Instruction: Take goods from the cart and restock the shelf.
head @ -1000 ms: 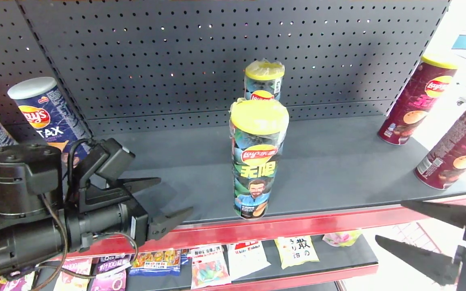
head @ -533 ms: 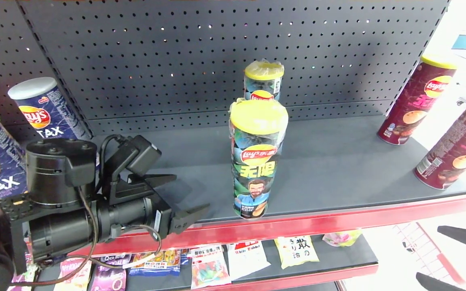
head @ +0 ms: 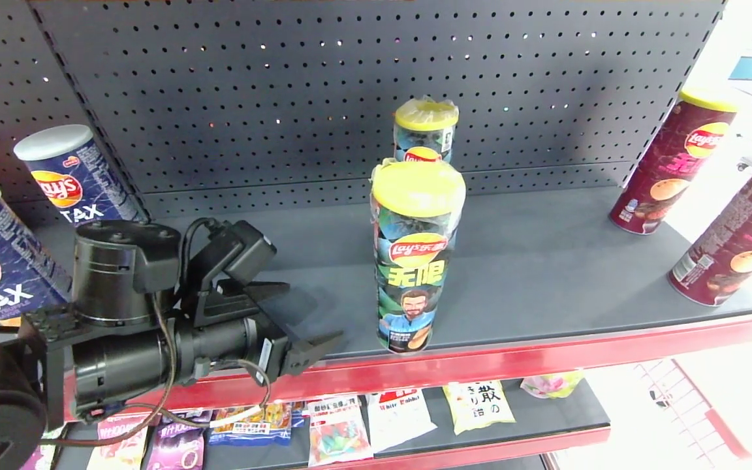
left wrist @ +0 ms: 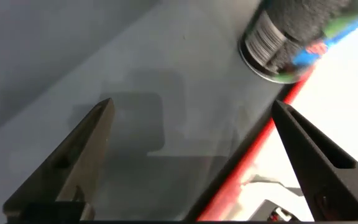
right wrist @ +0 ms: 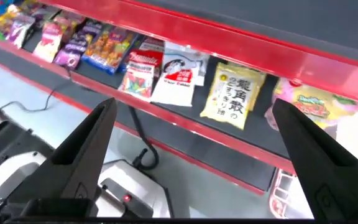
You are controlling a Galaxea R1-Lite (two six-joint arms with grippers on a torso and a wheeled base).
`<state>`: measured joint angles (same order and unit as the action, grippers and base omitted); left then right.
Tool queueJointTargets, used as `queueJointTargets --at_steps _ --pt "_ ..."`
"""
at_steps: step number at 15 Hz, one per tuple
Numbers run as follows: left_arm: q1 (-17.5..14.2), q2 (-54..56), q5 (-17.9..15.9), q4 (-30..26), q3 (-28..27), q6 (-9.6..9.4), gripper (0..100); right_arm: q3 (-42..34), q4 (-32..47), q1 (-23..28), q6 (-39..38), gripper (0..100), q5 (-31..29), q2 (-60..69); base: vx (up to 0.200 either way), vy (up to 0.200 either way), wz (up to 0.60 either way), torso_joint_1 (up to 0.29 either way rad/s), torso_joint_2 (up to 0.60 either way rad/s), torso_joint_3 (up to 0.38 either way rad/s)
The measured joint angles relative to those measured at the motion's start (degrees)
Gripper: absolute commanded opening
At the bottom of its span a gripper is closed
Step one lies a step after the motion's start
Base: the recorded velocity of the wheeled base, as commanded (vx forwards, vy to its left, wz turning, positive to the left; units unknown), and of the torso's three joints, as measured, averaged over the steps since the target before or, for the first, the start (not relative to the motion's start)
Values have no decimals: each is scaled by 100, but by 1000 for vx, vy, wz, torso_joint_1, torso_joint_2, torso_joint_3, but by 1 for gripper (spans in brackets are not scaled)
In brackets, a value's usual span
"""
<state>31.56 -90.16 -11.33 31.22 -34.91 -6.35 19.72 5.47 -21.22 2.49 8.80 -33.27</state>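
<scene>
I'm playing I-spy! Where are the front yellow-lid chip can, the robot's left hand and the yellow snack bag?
front chip can (head: 413, 274), head view, middle of its label.
left hand (head: 313, 312), head view, midway between its fingertips.
yellow snack bag (right wrist: 235, 92), right wrist view, middle of the bag.

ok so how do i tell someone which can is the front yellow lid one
Find the grey shelf with the red front edge, under the pegboard. Near its middle stand two yellow-lidded cans, one behind the other. Take the front can, close to the red edge; its twin sits back by the pegboard, with blue cans left, maroon cans right.
</scene>
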Motion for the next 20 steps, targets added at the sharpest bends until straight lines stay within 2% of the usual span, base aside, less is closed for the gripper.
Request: queueJointTargets --at_steps 5,13,20 --pt "7 -374 -2 -10 -433 -5 100 -21 49 243 -205 100 -2 325 0 0 0 0 0 0" --pt "171 -683 -2 -16 -601 -7 100 -38 51 251 -241 100 -11 369 0 0 0 0 0 0" --pt "184 -873 0 -13 -844 -5 100 -29 51 257 -297 100 -13 367 0 0 0 0 0 0"
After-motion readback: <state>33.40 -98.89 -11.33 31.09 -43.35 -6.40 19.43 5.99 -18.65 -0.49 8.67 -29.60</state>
